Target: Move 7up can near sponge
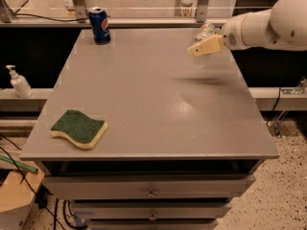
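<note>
Bench [158,109]: grey top.
Far left: Pepsi can [100,25], upright.
Far right: 7up can [205,31]; jaws just beside it.
Near left: sponge [79,128].

The one camera stands high off the near edge of the table [158,104], tilted steeply down and facing across it toward its far edge. It is near enough that the top fills most of the frame, with both near corners in view, the drawers [151,188] below the near edge and strips of floor [288,195] beside the table. The sponge [78,128] marks the table's near left corner, the Pepsi can [100,25] its far left. The gripper [197,49] hangs over its far right corner, by the 7up can [205,31].
</note>
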`<state>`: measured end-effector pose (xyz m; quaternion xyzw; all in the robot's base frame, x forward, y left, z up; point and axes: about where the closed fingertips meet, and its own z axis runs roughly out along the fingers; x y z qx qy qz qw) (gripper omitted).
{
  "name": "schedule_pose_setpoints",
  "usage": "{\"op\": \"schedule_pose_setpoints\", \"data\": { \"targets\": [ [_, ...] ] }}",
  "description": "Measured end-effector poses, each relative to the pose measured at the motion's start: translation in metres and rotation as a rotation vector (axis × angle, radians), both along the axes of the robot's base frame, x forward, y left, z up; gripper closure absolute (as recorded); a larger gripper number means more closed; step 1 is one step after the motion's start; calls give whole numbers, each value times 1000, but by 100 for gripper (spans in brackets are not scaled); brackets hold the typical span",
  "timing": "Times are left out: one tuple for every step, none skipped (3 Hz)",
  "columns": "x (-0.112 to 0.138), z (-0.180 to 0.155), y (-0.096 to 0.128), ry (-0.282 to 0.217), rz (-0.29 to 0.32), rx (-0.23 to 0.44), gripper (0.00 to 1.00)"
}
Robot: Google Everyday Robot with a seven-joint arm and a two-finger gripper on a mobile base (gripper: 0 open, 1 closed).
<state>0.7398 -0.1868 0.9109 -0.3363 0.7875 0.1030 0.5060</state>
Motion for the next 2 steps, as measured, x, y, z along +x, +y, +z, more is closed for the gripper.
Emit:
{"op": "schedule_pose_setpoints", "data": {
  "targets": [
    [33, -10, 5, -43, -76, 92, 0],
    [62, -22, 2, -55, -149, 184, 0]
  ]
}}
